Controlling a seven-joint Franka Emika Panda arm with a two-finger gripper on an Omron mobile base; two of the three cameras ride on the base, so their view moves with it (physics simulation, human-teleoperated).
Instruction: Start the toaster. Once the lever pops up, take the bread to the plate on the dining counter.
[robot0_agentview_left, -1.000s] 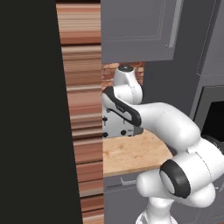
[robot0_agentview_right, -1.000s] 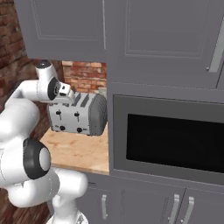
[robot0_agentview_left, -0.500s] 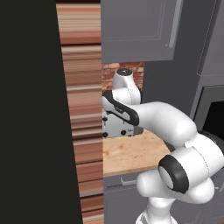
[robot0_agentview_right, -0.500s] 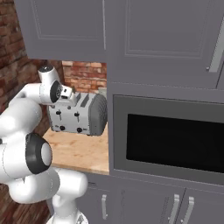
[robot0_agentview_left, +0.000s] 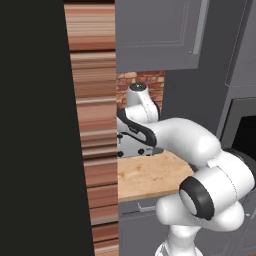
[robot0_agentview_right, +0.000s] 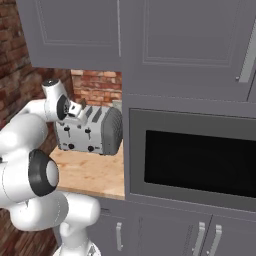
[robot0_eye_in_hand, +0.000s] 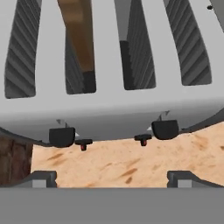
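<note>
Silver-grey toaster (robot0_agentview_right: 90, 131) standing on a light wooden countertop (robot0_agentview_right: 92, 175), in a nook backed by red brick wall (robot0_agentview_right: 97, 87), just left of a built-in black microwave (robot0_agentview_right: 200, 162) and under grey upper cabinets (robot0_agentview_right: 150, 45). Four long slots across the top, seen from above in the hand view (robot0_eye_in_hand: 109, 48). Brown bread (robot0_eye_in_hand: 78, 37) sunk upright in the second slot from the left of that view, its darker edge toward the toaster's front; other three slots empty. Two black levers (robot0_eye_in_hand: 165, 129) projecting from the front face, both at the same height, with two small black knobs (robot0_eye_in_hand: 143, 139) between and below them.

Gripper (robot0_eye_in_hand: 113, 177) hovering above the front upper edge of the toaster, pointing down past the front face toward the wooden top. Jaws spread fully wide, holding nothing, touching nothing; each fingertip (robot0_eye_in_hand: 41, 178) seen over bare wood, roughly in line with one lever but clear of it. From the right base view, hand (robot0_agentview_right: 74, 111) poised over the toaster's near top corner. From the left base view, toaster (robot0_agentview_left: 131, 145) mostly hidden behind the white forearm, wooden top (robot0_agentview_left: 145, 175) stretching toward the camera.
</note>
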